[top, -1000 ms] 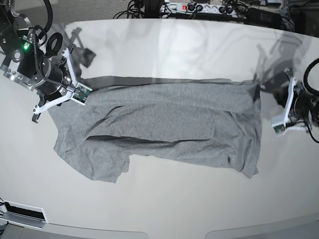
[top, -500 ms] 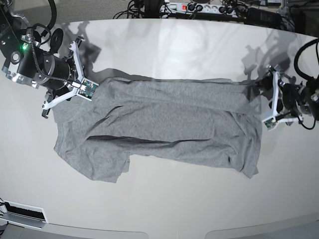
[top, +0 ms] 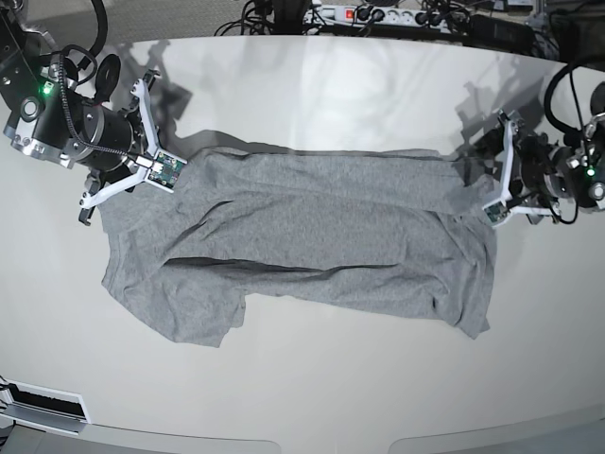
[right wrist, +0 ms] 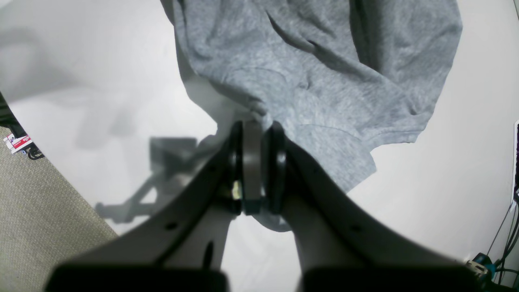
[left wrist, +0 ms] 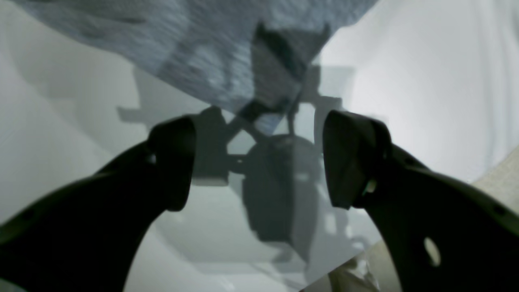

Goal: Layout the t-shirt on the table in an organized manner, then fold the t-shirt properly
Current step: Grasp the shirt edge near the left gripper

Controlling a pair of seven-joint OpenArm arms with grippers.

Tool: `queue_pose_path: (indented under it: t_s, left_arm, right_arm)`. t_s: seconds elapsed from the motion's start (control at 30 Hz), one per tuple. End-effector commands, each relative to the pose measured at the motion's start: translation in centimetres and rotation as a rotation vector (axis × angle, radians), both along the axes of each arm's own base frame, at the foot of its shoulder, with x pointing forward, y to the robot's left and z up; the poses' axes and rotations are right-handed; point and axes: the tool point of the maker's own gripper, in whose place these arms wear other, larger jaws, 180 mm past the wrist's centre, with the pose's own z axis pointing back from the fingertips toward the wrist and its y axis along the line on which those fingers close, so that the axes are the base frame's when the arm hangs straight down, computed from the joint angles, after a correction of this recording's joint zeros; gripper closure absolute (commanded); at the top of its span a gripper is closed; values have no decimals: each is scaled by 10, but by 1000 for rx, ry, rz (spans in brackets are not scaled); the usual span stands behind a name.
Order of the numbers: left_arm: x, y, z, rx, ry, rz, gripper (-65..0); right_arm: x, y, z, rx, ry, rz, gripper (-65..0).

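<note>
Right claw (right wrist: pixel 253 134) is pinching the t-shirt (top: pixel 312 246) edge; left claw (left wrist: pixel 259 162) is gaping wide, empty, beside the hem. Seat it fully over cloth on the bench (top: pixel 312 388) before closing.

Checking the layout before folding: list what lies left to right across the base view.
Right gripper, shut on the shirt's corner → heather-grey cotton t-shirt, spread on the glossy off-white table → left gripper, jaws open.
</note>
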Motion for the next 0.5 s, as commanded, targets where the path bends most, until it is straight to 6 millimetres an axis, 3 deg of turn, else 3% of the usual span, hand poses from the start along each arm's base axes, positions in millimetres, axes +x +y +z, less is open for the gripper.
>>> queue_pose_path:
  t_s: [0.0,0.07,0.2,0.27,0.47]
  left_arm:
    - [9,1,8,-6,-29,-4,-482]
    - [9,-3,5,-13,-29,-1,-421]
    - [17,-2,6,1,-71,14,-126]
    - [24,2,8,16,-101,32,-22]
    - [28,9,10,61,-109,33,0]
  right_arm:
    - [7,-2,10,1,-35,2,0]
    - [7,-2,10,0,-35,2,0]
    - [7,-2,9,0,-34,1,0]
    - [7,-2,9,0,-35,1,0]
    - [7,-2,10,0,-35,2,0]
